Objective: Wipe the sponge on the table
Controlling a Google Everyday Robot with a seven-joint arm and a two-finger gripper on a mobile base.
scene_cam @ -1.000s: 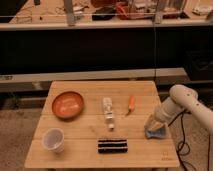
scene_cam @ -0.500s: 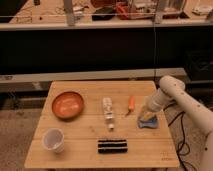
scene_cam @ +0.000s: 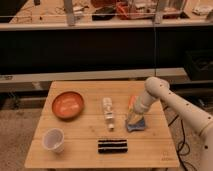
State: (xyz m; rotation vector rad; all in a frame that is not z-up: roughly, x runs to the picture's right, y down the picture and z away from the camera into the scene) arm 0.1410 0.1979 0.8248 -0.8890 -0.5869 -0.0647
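The sponge (scene_cam: 137, 125), a small blue pad with a tan top, lies flat on the light wooden table (scene_cam: 80, 159), right of centre. My gripper (scene_cam: 134, 118) reaches in from the right on a white arm, points down onto the sponge's top, is shut on it and presses it against the wood. The gripper hides most of the sponge's upper face.
An orange bowl (scene_cam: 68, 104) sits at the left, with a white cup (scene_cam: 53, 140) in front of it. A small clear bottle (scene_cam: 108, 112) lies mid-table. A black ridged block (scene_cam: 112, 146) is near the front edge. An orange stick-like object (scene_cam: 131, 101) lies just behind the gripper.
The gripper and the sponge have slid left across the table, from near the right edge toward the middle. The other objects have not moved.
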